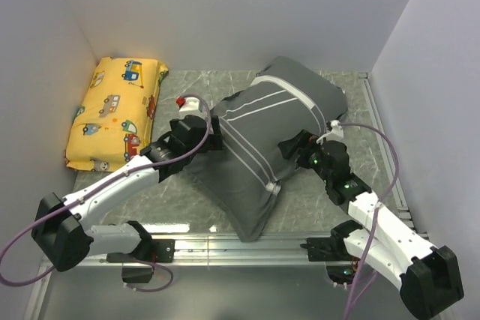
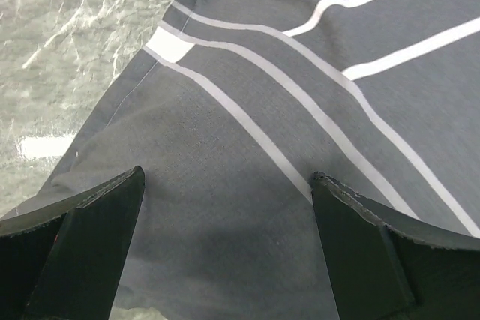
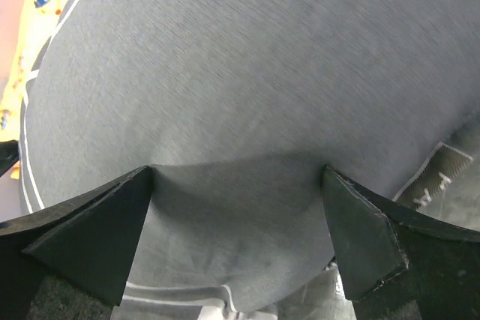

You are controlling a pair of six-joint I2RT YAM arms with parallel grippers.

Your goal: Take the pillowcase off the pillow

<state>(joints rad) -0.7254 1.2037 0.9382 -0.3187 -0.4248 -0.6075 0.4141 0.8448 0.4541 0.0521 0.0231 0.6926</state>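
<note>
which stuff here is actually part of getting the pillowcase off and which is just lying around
In the job:
- pillowcase, dark grey with white stripes, the pillow hidden inside it
- left tool, open at the striped fabric
- right tool, open at the plain grey side

Just lying about:
- yellow cushion with cartoon vehicles, at the far left wall

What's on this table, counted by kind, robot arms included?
Striped pillowcase: 1
Yellow cushion: 1
Robot arms: 2 (left arm, right arm)
Total: 4
</note>
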